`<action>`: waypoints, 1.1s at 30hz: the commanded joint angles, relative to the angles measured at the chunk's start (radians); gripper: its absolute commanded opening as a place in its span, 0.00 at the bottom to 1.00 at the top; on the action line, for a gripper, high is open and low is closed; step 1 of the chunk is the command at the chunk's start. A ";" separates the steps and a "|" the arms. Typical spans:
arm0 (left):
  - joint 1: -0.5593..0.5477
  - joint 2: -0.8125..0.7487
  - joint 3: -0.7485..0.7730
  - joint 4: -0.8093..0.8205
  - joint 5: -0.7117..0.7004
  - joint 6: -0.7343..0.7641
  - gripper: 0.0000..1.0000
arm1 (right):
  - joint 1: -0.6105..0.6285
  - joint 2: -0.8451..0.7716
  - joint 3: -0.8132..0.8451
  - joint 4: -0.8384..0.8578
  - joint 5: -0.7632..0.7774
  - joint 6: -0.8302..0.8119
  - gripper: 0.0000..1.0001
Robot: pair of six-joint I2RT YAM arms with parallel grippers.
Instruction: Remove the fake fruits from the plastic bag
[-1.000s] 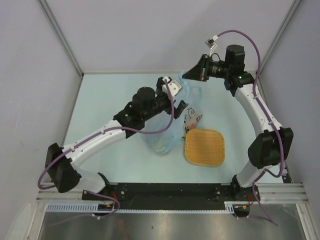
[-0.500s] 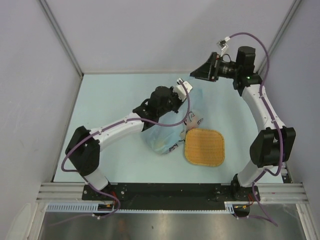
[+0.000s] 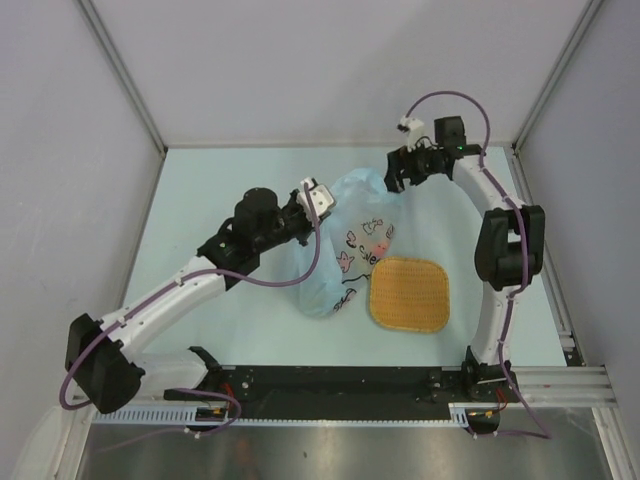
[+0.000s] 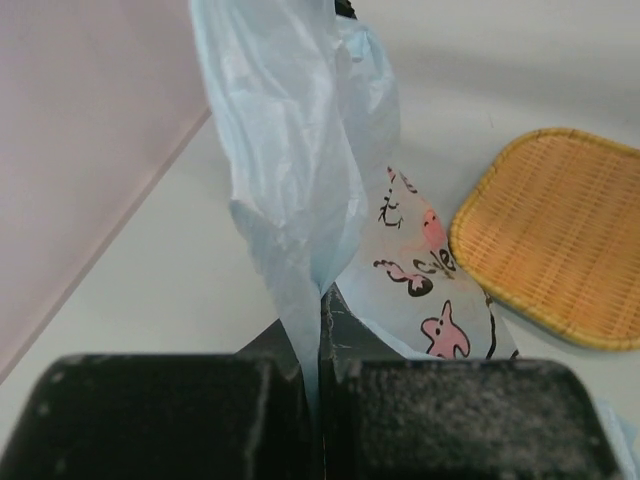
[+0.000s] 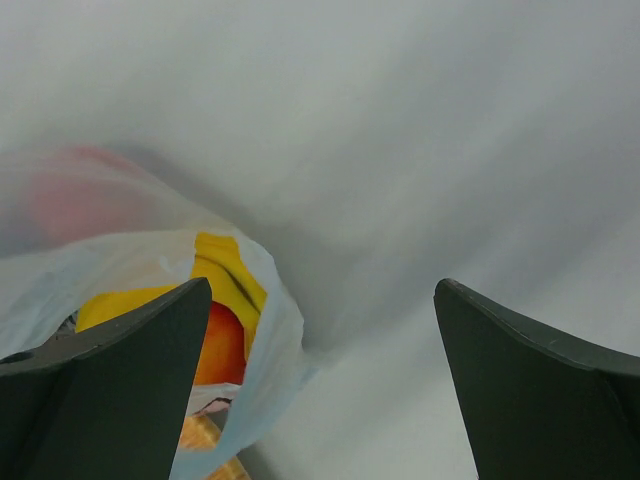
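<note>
The light-blue plastic bag point(image 3: 345, 250) with a pink cartoon print lies mid-table. My left gripper point(image 3: 318, 197) is shut on a fold of its upper left edge; in the left wrist view the plastic bag point(image 4: 300, 150) rises from between the closed fingers point(image 4: 420, 410). At the bag's far right corner my right gripper point(image 3: 395, 172) stands open with nothing in it. In its wrist view the right gripper point(image 5: 322, 290) faces the bag's mouth point(image 5: 270, 370). Inside show a yellow banana point(image 5: 228, 265) and a red-orange fruit point(image 5: 222, 345). From above the fruits are hidden by the bag.
A woven orange-yellow square mat point(image 3: 408, 293) lies right of the bag, touching its lower edge, and the mat point(image 4: 560, 230) also shows in the left wrist view. Grey walls enclose the table on the left, back and right.
My left gripper shut on the bag's edge and pulled it left, spreading the bag. My right gripper opened and came down to the bag's far right corner.
</note>
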 commanded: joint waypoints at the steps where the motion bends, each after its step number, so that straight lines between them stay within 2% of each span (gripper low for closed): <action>1: 0.024 0.000 -0.020 -0.049 0.020 0.042 0.00 | 0.026 -0.029 0.090 -0.137 0.009 -0.208 1.00; 6: 0.050 0.001 -0.026 -0.027 0.017 0.048 0.00 | -0.045 -0.176 0.007 -0.124 -0.046 -0.168 1.00; 9: 0.070 0.007 -0.016 -0.021 0.008 0.063 0.00 | -0.059 -0.246 -0.024 -0.188 -0.107 -0.219 1.00; 12: 0.077 0.013 0.001 -0.039 0.020 0.057 0.00 | -0.027 -0.282 -0.038 -0.304 -0.153 -0.358 1.00; 15: 0.077 0.015 0.012 -0.058 0.035 0.057 0.00 | 0.031 -0.307 -0.094 -0.361 -0.110 -0.502 1.00; 19: 0.077 0.012 0.020 -0.070 0.032 0.074 0.00 | 0.068 -0.298 -0.137 -0.332 -0.087 -0.536 1.00; 24: 0.078 0.012 0.032 -0.093 0.032 0.081 0.00 | 0.121 -0.224 -0.140 -0.218 -0.023 -0.480 0.98; 26: 0.081 0.010 0.032 -0.101 0.034 0.091 0.00 | 0.120 -0.197 -0.130 -0.148 -0.020 -0.451 0.92; 30: 0.100 0.004 0.024 -0.107 0.032 0.110 0.00 | 0.092 -0.099 -0.007 -0.125 -0.026 -0.388 0.68; 31: 0.112 0.006 0.020 -0.098 0.032 0.115 0.00 | 0.080 -0.083 0.014 -0.136 -0.027 -0.386 0.55; 33: 0.135 0.012 0.017 -0.072 0.040 0.136 0.00 | 0.074 -0.030 0.059 -0.144 -0.032 -0.394 0.35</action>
